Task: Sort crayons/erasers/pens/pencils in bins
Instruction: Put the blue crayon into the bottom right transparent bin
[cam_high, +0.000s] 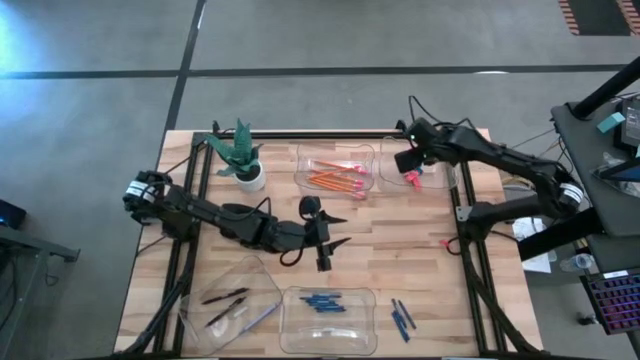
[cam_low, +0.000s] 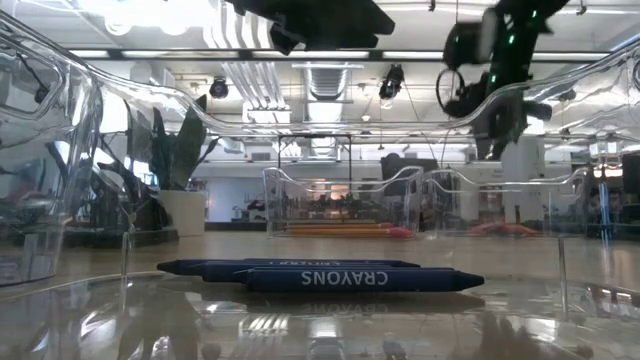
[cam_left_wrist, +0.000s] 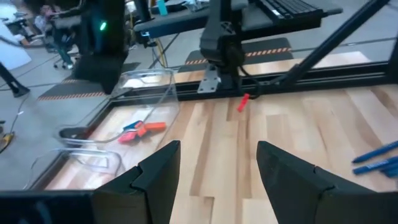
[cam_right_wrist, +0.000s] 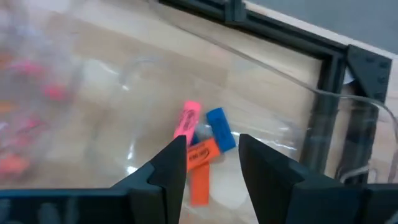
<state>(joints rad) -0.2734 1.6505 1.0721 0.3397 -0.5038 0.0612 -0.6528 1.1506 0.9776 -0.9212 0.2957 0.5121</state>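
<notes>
My right gripper (cam_high: 410, 168) hangs open over the far-right bin (cam_high: 440, 180), touching nothing. Below it a pink eraser (cam_right_wrist: 186, 121), a blue one (cam_right_wrist: 219, 129) and an orange one (cam_right_wrist: 200, 167) lie on the bin's floor. My left gripper (cam_high: 327, 238) stands open above the table's middle, nothing between its fingers (cam_left_wrist: 163, 171). A black cable's red tip (cam_high: 447, 242) lies on the wood near the right edge. Orange pencils (cam_high: 335, 178) fill the far-middle bin, black pens (cam_high: 225, 300) the near-left bin, blue crayons (cam_high: 325, 302) the near-middle bin.
A few loose blue sticks (cam_high: 402, 315) lie on the wood right of the crayon bin. A potted plant (cam_high: 245, 160) stands at the far left. Black frame rails (cam_high: 462, 215) run along the table's sides. Bare wood lies between the bins.
</notes>
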